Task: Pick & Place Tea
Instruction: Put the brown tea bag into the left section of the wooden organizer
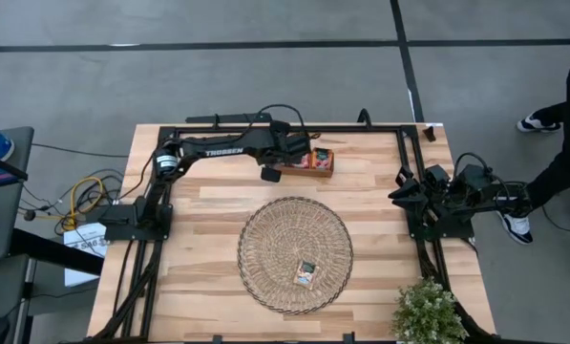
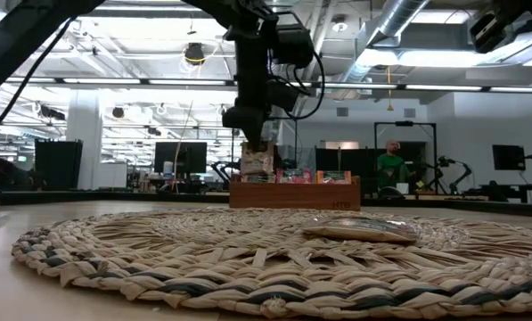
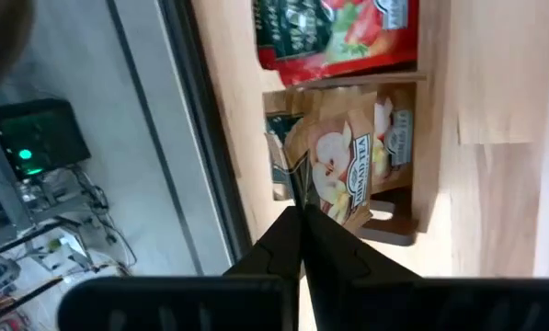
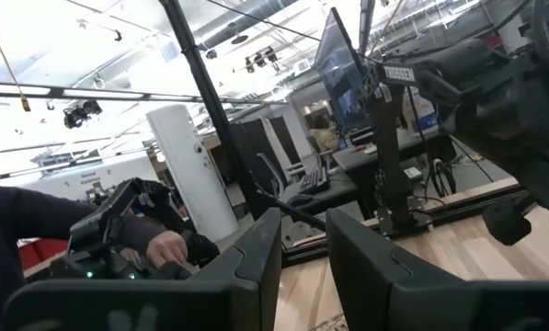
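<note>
Left wrist view shows the left pincer (image 3: 302, 216) pressed together on the top edge of a pale cream sachet (image 3: 343, 170), pinching it at the end of the wooden tray (image 3: 421, 138); a red-orange sachet (image 3: 334, 32) sits further along the same tray. From the low view, the held sachet hangs upright from the fingers, just above the tray's rim, so it looks lifted or nearly so. One sachet (image 1: 306, 273) already lies flat on the woven mat (image 1: 265, 239), on the side of the mat away from the tray.

What the coming move seems to turn on: the mat lies straight across the surface (image 1: 380, 220) from the tray, toward the plant (image 1: 428, 311) side, and the sachet's long axis hangs vertical, so it would need to tip flat when released. The left arm is nearer the mat than the right pincer (image 4: 302, 244), which waits slightly open and empty at the surface's right edge, well apart from the tray.
</note>
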{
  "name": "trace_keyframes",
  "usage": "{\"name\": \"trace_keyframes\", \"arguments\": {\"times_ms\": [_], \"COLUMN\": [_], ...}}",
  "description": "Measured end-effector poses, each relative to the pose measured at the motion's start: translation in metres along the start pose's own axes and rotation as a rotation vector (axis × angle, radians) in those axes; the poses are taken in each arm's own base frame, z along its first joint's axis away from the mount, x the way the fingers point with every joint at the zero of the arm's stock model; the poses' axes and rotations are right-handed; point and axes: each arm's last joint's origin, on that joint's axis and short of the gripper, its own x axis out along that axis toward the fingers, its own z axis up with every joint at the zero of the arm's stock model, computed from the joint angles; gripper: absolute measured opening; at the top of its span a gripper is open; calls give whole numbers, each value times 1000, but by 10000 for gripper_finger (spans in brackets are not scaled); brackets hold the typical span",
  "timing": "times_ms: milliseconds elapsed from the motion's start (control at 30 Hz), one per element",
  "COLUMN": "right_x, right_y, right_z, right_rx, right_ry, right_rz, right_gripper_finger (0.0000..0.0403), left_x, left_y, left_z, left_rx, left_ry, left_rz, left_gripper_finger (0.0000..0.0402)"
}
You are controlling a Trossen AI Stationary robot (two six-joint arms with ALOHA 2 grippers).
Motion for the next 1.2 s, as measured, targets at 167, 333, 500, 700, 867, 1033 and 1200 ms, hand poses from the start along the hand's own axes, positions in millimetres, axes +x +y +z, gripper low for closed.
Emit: {"name": "trace_keyframes", "arguments": {"times_ms": [167, 333, 500, 700, 867, 1033, 1200], "right_x": [0, 0, 0, 0, 0, 0, 0], "right_y": [0, 0, 0, 0, 0, 0, 0], "right_z": [0, 0, 0, 0, 0, 0, 0], "right_rx": [0, 0, 0, 0, 0, 0, 0], "right_ry": [0, 0, 0, 0, 0, 1, 2], "right_rz": [0, 0, 0, 0, 0, 0, 0], "right_gripper_finger": [82, 82, 82, 82, 82, 82, 82], "left_x": [1, 2, 7, 14, 14, 29, 37], "left_y": [-1, -1, 5, 15, 14, 7, 3], "left_z": [1, 3, -1, -8, -7, -1, 0], "left_rx": [0, -12, -43, -78, -93, -83, -46], "left_ry": [-11, -45, -36, -15, -33, -12, 36], "left_rz": [-17, -49, -50, -51, -71, -67, -38], "left_gripper_finger": [0, 0, 0, 0, 0, 0, 0]}}
